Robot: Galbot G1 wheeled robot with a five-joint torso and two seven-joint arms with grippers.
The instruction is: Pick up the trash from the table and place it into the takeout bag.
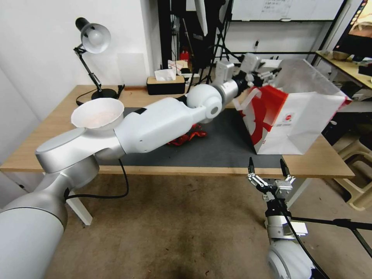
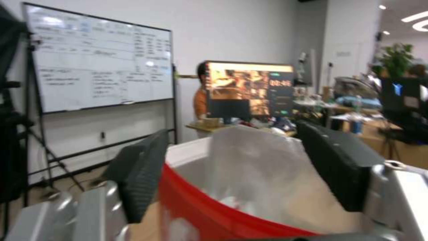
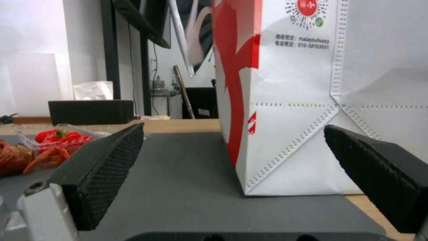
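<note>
The left gripper (image 1: 267, 71) hangs over the bag's (image 1: 306, 116) open mouth at the table's (image 1: 46, 131) far right, jaws spread wide with nothing between them; this looks like the drop step, just finished. The right gripper (image 1: 268, 167) waits off the near edge, fingers apart, empty. Red trash (image 1: 190, 135) lies on the mat (image 1: 221, 147) mid-table, partly hidden by the left arm. Next likely calls for lifting clear of the bag's rim and reaching to that trash.

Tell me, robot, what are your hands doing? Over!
Left gripper open over bag mouth, empty. Right gripper open, waiting at table edge. Red trash on mat. Nothing blocking.
</note>
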